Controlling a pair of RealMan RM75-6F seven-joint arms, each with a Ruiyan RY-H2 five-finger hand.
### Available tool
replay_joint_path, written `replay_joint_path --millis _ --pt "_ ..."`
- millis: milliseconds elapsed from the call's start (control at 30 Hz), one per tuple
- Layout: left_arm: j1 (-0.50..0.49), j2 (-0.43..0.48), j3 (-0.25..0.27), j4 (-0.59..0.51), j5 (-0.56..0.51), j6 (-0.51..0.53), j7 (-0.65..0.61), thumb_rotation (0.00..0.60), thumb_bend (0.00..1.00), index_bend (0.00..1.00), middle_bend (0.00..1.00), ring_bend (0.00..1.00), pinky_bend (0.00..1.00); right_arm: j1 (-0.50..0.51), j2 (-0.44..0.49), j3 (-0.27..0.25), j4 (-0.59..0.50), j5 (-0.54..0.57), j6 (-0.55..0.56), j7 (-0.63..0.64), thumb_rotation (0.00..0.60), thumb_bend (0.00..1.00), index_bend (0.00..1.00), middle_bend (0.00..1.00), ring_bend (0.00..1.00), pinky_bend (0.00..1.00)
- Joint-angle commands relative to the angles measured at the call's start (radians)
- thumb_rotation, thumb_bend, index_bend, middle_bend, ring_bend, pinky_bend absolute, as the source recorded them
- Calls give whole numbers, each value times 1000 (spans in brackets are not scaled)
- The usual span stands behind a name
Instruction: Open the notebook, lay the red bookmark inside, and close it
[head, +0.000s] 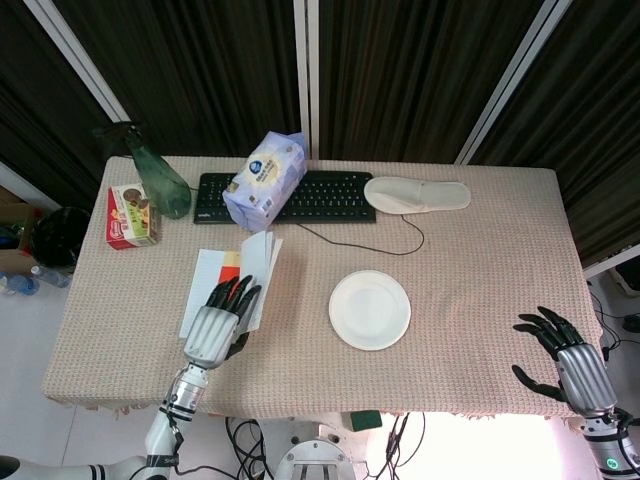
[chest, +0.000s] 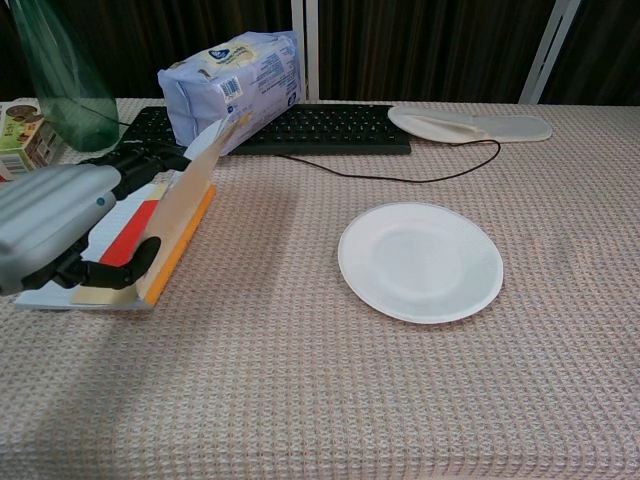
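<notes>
The notebook (head: 212, 281) lies at the table's front left, its left page flat and white. The red bookmark (chest: 133, 228) lies on that page and shows as a red strip (head: 229, 272) in the head view. The notebook's right half (chest: 189, 187), tan outside with an orange edge, stands nearly upright over the bookmark. My left hand (head: 214, 322) grips this raised half (head: 257, 271), fingers along its inner face and thumb curled round its lower edge; in the chest view the hand (chest: 52, 224) hides part of the page. My right hand (head: 558, 352) hangs past the table's front right corner, fingers spread, holding nothing.
A white plate (head: 369, 309) sits right of the notebook. Along the back stand a green bottle (head: 160, 181), a snack box (head: 132, 215), a black keyboard (head: 325, 197) with a tissue pack (head: 265, 180) on it, and a slipper (head: 417, 193). A cable (chest: 400, 176) runs from the keyboard.
</notes>
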Motion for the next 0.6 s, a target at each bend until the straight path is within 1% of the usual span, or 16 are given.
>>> replay_joint_path --millis 33,100,167,267,333,467,600 --pt "16 16 -12 -29 -27 0 11 496 415 81 0 0 111 -1 1 0 0 0 3 0 600 205 311 205 101 193" --pt "26 28 -12 -42 -24 13 8 464 375 77 0 0 109 -2 2 0 1 1 5 1 600 205 312 205 101 193" --pt "37 42 -7 -55 -14 28 5 451 334 75 0 0 109 -3 1 -1 3 2 4 3 600 205 311 205 100 193" --pt "50 58 -5 -69 -1 45 -3 393 290 74 0 0 106 -2 0 -1 5 2 2 6 600 205 313 205 100 193" --pt "56 69 -10 -72 1 52 -3 382 284 74 0 0 105 0 -1 0 6 1 1 7 600 205 314 205 101 193" --pt "66 98 -32 -85 -20 58 -13 378 284 74 0 0 102 1 2 1 5 2 2 6 600 205 314 205 101 193" --pt "76 130 -62 -92 -71 51 -28 384 285 74 0 0 104 2 1 2 5 5 0 7 600 205 314 205 101 193"
